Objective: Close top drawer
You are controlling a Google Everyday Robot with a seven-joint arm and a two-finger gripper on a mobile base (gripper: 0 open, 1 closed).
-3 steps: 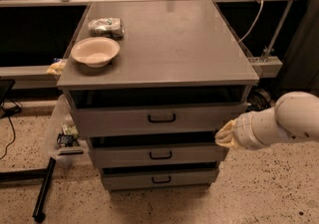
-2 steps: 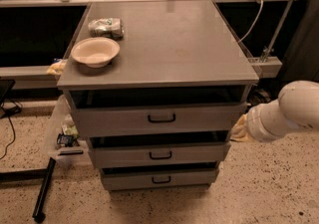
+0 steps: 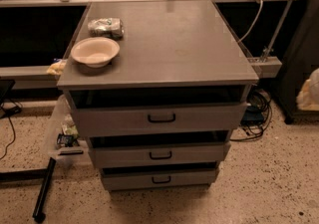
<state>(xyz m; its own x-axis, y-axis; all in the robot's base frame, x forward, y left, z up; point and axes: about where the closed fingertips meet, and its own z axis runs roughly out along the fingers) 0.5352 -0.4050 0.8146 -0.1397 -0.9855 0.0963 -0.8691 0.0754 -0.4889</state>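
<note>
Gripper [image 3: 310,92] was a pale blur, cut off at the right edge; whether open or closed could not be told. Top drawer [image 3: 160,118] sat well left of it, closed.

1. The top drawer [image 3: 209,117] has a pale grey front; its handle [image 3: 161,118] is dark.
2. The bench [image 3: 169,44] top is plain mid grey.
3. The bowl [image 3: 94,51] is cream.
4. The floor [image 3: 269,183] is beige with dark speckles.
5. The end effector [image 3: 306,96], at the view's right edge, looks yellowish white.
</note>
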